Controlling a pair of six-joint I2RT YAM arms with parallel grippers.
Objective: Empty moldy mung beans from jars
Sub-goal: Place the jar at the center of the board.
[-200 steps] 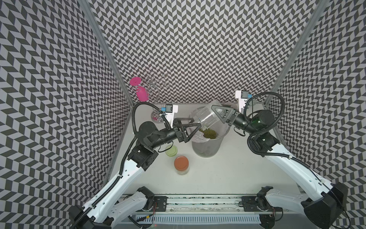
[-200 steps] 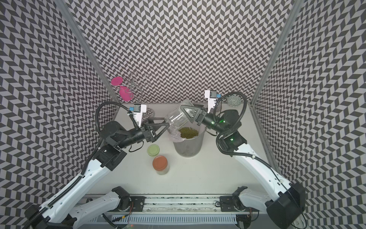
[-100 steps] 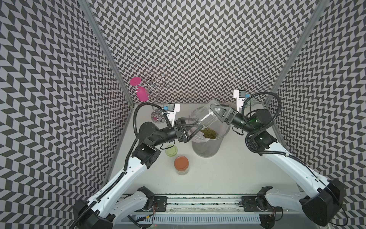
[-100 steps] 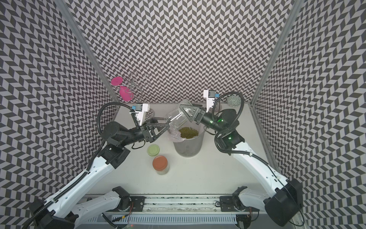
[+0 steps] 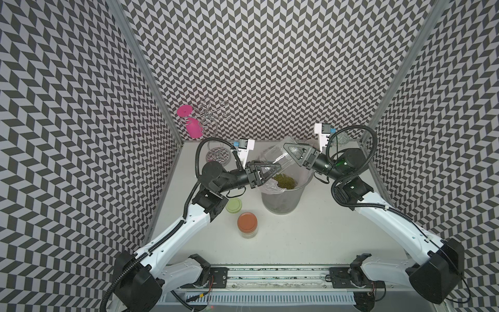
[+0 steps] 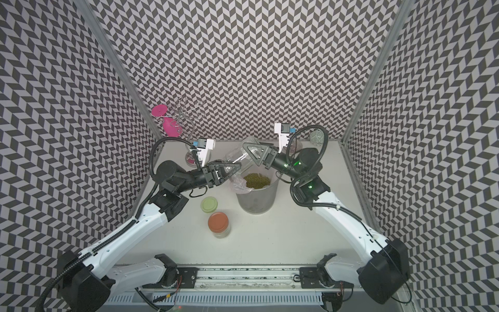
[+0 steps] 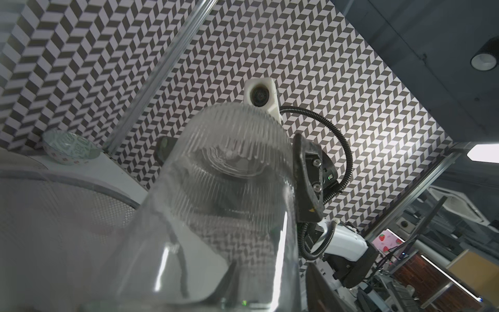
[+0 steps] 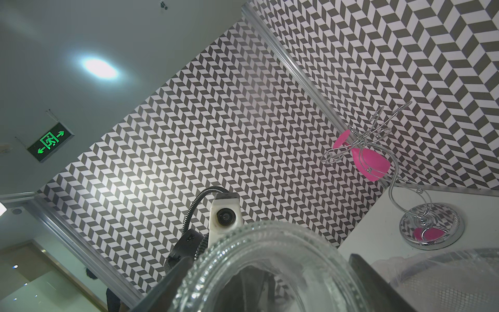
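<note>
Right gripper (image 5: 286, 152) clamps our emptied jar (image 5: 272, 156) over the bin (image 5: 280, 201); left gripper (image 5: 276, 168) seemingly pinches its mouth; next, we hand over.

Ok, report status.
Right gripper shut on tilted jar over bin. Left gripper at jar, grip unclear. Beans in bin. Orange-lidded jar capped; nothing blocking.

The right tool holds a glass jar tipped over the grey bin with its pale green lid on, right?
No. The right tool holds the glass jar tipped over the grey bin, but the jar is open: both top views show the pale green lid lying on the table.
</note>
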